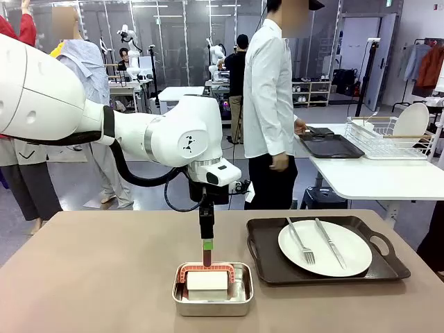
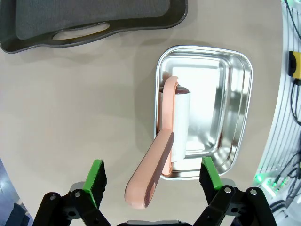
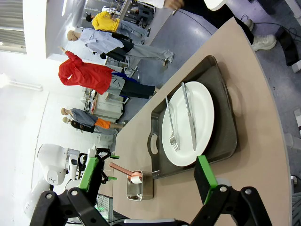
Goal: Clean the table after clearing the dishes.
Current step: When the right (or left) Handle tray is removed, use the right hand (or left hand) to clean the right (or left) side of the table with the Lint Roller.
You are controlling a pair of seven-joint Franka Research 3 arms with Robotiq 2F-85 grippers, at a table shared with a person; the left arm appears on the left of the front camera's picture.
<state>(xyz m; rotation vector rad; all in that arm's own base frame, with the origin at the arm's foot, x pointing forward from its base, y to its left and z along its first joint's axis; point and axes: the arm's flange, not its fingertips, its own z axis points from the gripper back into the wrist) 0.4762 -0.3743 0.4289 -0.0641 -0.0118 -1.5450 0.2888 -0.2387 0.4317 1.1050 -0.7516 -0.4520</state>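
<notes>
From the front, the left fingers (image 1: 207,245) hang straight down over a steel pan (image 1: 213,305) near the bench's (image 1: 97,277) front edge, where a white roller (image 1: 207,280) lies crosswise. To its right a dark tray (image 1: 267,267), long side running along the bench, carries the plate (image 1: 350,251). Fork (image 1: 300,239) and knife (image 1: 330,243) lie side by side on it, tines toward the robot. From the left wrist, those fingers stand wide apart either side of the roller's pink handle (image 2: 149,181), touching neither pad. From the right wrist, the right fingers (image 3: 146,181) are spread and hold nothing, above the bench short of the tray.
</notes>
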